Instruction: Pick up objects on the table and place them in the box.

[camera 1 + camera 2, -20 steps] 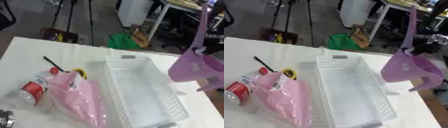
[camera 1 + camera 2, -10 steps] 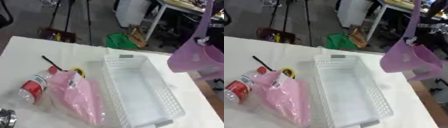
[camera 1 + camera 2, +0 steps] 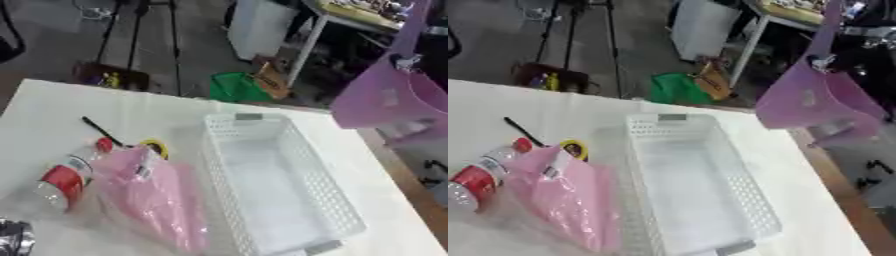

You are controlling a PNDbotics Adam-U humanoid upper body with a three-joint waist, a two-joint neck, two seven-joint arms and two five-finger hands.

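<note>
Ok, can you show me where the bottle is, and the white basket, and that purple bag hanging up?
bottle (image 3: 63, 181), left eye view, on its red label.
white basket (image 3: 697, 200), right eye view, on its bare floor.
purple bag (image 3: 811, 102), right eye view, on the front of its pouch.

Both head eyes look down, sharing the white basket (image 3: 280, 185) and table (image 3: 52, 115).

The right arm (image 3: 873, 31) comes in high at the top right corner, dark with shiny bits. It is too blurry to make out its hand. A small shiny part of the left hand (image 3: 10, 241) shows in the bottom left corner.
</note>
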